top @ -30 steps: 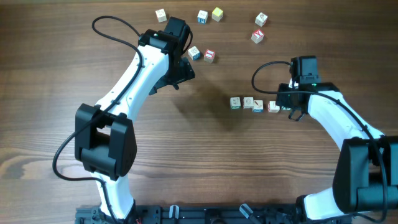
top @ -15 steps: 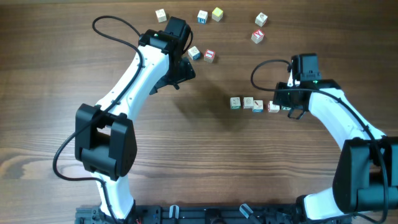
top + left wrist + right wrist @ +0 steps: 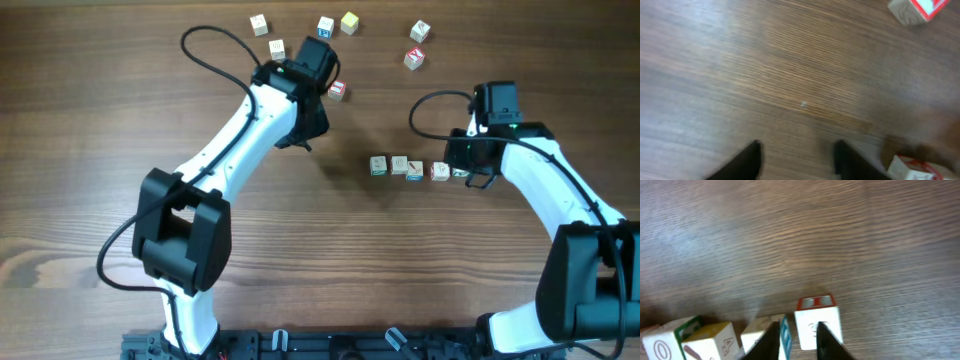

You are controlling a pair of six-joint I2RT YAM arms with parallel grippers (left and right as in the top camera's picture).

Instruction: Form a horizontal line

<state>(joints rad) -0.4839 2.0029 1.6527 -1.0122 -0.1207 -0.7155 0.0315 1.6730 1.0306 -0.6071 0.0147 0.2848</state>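
Note:
The horizontal line [image 3: 408, 168] is five small pale cubes side by side, right of the table's centre; its three right cubes sit slightly lower. In the right wrist view, the red-topped end cube [image 3: 817, 322] and the blue-edged cube [image 3: 762, 335] lie just beyond the fingertips. My right gripper [image 3: 462, 173] [image 3: 796, 340] is at the row's right end, its jaws a narrow gap apart with nothing gripped. My left gripper [image 3: 308, 135] [image 3: 799, 160] hovers over bare wood, jaws apart and empty.
Loose cubes lie along the far edge: two at the upper left [image 3: 259, 24], two at the top middle [image 3: 348, 21], two at the upper right [image 3: 414, 58]. A red-marked cube [image 3: 337, 89] [image 3: 912, 169] sits beside the left wrist.
The left arm has swung right, covering the cube beside the red-marked one, and its jaws have narrowed. The right jaws have also narrowed beside the row.

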